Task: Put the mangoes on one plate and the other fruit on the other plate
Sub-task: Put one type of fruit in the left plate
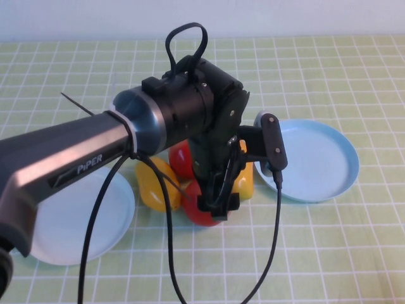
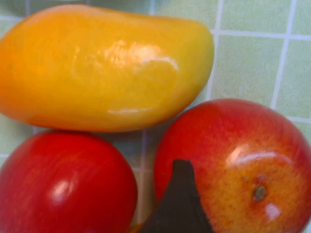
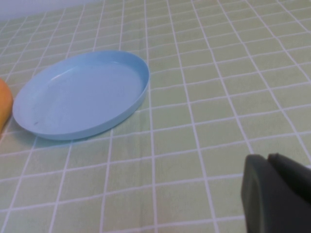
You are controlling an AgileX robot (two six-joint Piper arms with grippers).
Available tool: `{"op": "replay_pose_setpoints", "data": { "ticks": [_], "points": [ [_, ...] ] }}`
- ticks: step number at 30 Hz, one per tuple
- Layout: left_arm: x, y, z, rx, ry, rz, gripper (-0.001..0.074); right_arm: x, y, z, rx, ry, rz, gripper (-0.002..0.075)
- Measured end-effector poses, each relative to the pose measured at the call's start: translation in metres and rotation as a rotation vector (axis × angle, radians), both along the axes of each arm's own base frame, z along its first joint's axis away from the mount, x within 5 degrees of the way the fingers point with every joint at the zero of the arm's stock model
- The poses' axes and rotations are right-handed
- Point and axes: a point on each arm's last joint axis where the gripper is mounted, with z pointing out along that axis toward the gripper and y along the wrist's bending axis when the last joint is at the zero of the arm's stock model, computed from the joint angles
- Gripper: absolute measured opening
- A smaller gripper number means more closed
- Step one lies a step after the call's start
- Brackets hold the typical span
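Four fruits lie clustered mid-table between the plates. One mango (image 1: 155, 185) (image 2: 107, 68) lies on the white plate's side, and the other mango (image 1: 247, 180) is half hidden behind my left arm. One red apple (image 1: 180, 159) (image 2: 63, 184) lies behind the other apple (image 1: 201, 216) (image 2: 233, 141). My left gripper (image 1: 213, 204) (image 2: 245, 194) points down, open, straddling the nearer apple, with one dark finger (image 2: 177, 204) between the two apples. The light blue plate (image 1: 323, 161) (image 3: 82, 92) and the white plate (image 1: 69, 228) hold nothing. My right gripper (image 3: 269, 162) is shut, low over the cloth beside the blue plate.
A green checked cloth (image 1: 329, 253) covers the table. The left arm's black cables (image 1: 273, 228) hang over the cloth in front of the fruit. In the right wrist view a mango's edge (image 3: 4, 104) shows beside the blue plate.
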Motion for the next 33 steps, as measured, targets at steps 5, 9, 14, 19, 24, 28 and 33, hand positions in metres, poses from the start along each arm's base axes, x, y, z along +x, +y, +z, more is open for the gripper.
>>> {"op": "replay_pose_setpoints", "data": {
  "ticks": [5, 9, 14, 19, 24, 28, 33],
  "points": [
    [-0.0037, -0.0043, 0.0013, -0.002, -0.002, -0.007, 0.0541, 0.0, 0.0, 0.0, 0.0, 0.0, 0.0, -0.0016],
    [-0.0032, -0.0033, 0.0013, 0.01, -0.008, -0.008, 0.0544, 0.0, 0.0, 0.0, 0.0, 0.0, 0.0, -0.0016],
    [-0.005, -0.0028, 0.001, 0.011, 0.015, 0.014, 0.0544, 0.0, 0.0, 0.0, 0.0, 0.0, 0.0, -0.0017],
    [-0.0055, -0.0025, 0.0008, 0.014, 0.021, 0.016, 0.0544, 0.0, 0.0, 0.0, 0.0, 0.0, 0.0, -0.0017],
    [-0.0065, -0.0045, 0.0008, -0.014, 0.036, 0.037, 0.0548, 0.0, 0.0, 0.0, 0.0, 0.0, 0.0, -0.0016],
    [-0.0074, -0.0067, 0.0009, -0.042, 0.048, 0.053, 0.0613, 0.0, 0.0, 0.0, 0.0, 0.0, 0.0, -0.0016],
    [-0.0082, -0.0042, 0.0041, -0.028, 0.042, 0.05, 0.0657, 0.0, 0.0, 0.0, 0.0, 0.0, 0.0, -0.0016]
  ]
}}
